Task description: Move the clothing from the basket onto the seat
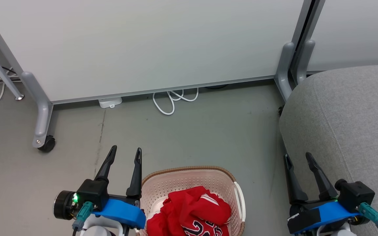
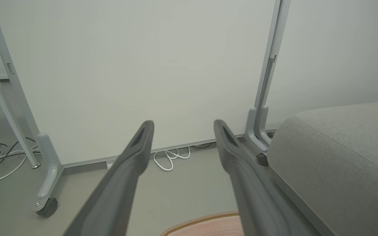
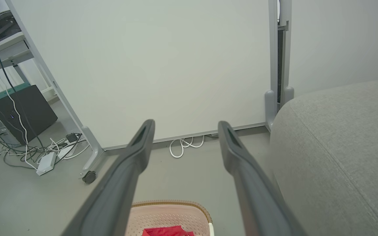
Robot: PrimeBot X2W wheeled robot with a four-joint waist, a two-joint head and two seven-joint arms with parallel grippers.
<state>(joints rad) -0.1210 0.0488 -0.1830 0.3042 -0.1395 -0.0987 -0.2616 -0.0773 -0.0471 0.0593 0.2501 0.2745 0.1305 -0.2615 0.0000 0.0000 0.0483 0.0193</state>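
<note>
Red clothing (image 1: 192,213) with a black-and-white number lies bunched in the cream perforated basket (image 1: 192,175), which stands on the floor at the bottom centre of the head view. Its brown rim (image 2: 202,220) peeks into the left wrist view, and a scrap of red clothing (image 3: 167,231) inside the basket (image 3: 169,213) appears in the right wrist view. The grey seat (image 1: 346,121) fills the right side. My left gripper (image 1: 125,154) hangs open just left of the basket, holding nothing. My right gripper (image 1: 299,159) is open too, beside the seat's front edge.
A white partition panel (image 1: 149,46) on grey wheeled feet (image 1: 43,127) stands behind the floor space. White cable loops (image 1: 172,100) lie under its lower edge. More cables, a dark box and a shelf frame (image 3: 15,108) sit far left.
</note>
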